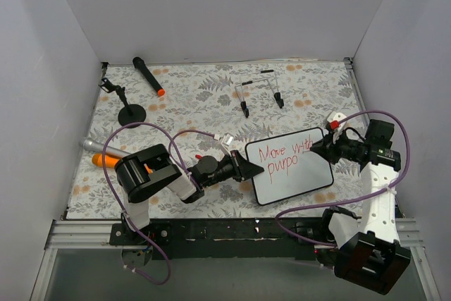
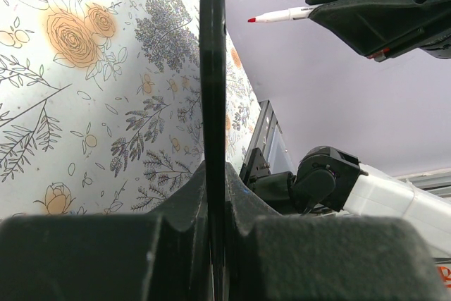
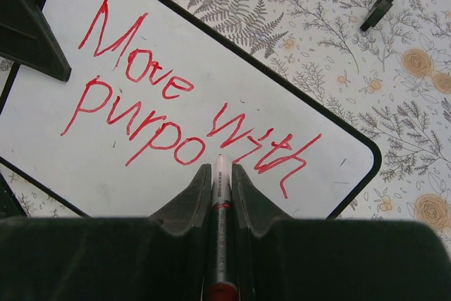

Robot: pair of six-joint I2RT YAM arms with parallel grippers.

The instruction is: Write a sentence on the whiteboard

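At the whiteboard's (image 1: 292, 174) 9 o'clock edge the left gripper (image 1: 255, 168) clamped it. The right gripper (image 1: 318, 148), at 2 o'clock, pinched a marker (image 2: 282, 14); only the left wrist view showed its tip off the board.

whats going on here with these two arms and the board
The left tool is clamped on the edge of the whiteboard, steadying it. The right tool holds a red marker and is partway through a sentence: the words read "Move with purpo" so far, with the tip by the last letter, seemingly just off the surface.
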